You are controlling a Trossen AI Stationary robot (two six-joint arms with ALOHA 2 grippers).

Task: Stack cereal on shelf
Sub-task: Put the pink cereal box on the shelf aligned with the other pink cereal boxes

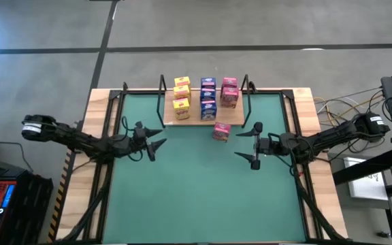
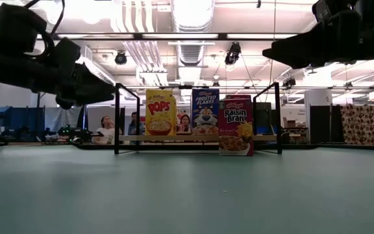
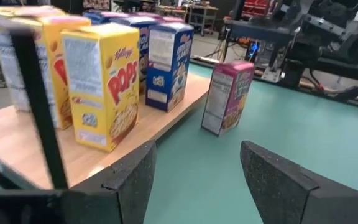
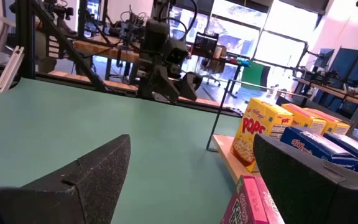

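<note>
The light-wood shelf stands at the far middle of the green mat, between thin black uprights. Three yellow boxes, three blue boxes and two pink boxes stand on it in rows. A third pink box stands upright on the mat just in front of the shelf's right part; it also shows in the low view and the left wrist view. My left gripper is open and empty, left of the shelf's front. My right gripper is open and empty, just right of the pink box.
The shelf's black uprights stand at its left and right ends. Black frame bars run along the mat's sides. Cables and equipment lie beyond the table's right edge. The green mat stretches toward the near edge.
</note>
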